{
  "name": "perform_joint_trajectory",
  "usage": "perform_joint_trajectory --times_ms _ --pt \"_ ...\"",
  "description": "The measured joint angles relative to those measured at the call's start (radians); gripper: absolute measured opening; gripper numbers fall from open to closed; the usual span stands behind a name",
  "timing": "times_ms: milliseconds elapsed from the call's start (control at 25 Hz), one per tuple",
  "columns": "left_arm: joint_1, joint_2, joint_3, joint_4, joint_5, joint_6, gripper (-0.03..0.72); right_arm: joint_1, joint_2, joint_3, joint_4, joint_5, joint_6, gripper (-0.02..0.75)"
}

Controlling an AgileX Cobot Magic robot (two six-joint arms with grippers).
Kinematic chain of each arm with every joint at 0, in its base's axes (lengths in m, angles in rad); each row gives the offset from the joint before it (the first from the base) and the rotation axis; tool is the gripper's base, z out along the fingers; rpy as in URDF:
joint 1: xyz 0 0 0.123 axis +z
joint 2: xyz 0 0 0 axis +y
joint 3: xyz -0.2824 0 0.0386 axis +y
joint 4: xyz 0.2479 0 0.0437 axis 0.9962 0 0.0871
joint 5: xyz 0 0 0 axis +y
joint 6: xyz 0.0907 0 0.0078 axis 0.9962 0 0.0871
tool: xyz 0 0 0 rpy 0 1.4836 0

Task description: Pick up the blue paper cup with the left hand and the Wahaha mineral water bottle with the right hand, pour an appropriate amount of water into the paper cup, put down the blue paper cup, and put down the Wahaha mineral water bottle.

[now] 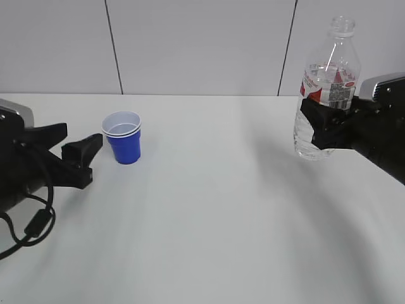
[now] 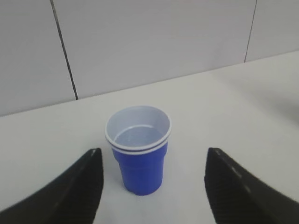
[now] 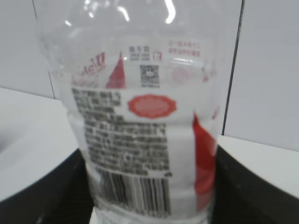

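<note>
The blue paper cup [image 1: 123, 139] stands upright on the white table, holding some water, white inside. My left gripper [image 1: 88, 158] is open just left of it. In the left wrist view the cup [image 2: 139, 154] sits ahead of the open gripper [image 2: 153, 161], centred in the gap, with the fingers [image 2: 84, 182] apart from it on both sides. My right gripper [image 1: 319, 123] is shut on the Wahaha mineral water bottle [image 1: 329, 82], held upright and capless at the far right. In the right wrist view the bottle's label [image 3: 149, 116] fills the frame between the gripper [image 3: 149, 186] fingers. I cannot tell whether the bottle's base touches the table.
The white table [image 1: 209, 221] spreads between the two arms. A grey panelled wall [image 1: 202, 44] runs behind its far edge. Loose black cables [image 1: 31, 225] hang from the left arm at the near left.
</note>
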Motion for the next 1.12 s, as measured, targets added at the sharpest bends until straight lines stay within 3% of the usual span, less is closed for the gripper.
perform_joint_trajectory --times_ms 560,800,1120 --pt "0.000 -0.746 0.013 -0.012 0.710 0.000 0.499 0.000 0.000 0.000 0.020 0.000 0.000 0.470" --pt "0.000 -1.086 -0.093 0.055 1.218 0.000 0.499 0.000 0.000 0.000 0.022 0.000 0.009 0.470" --pt "0.000 -1.373 -0.149 0.046 1.613 0.000 0.499 0.000 0.000 0.000 0.022 0.000 0.015 0.470"
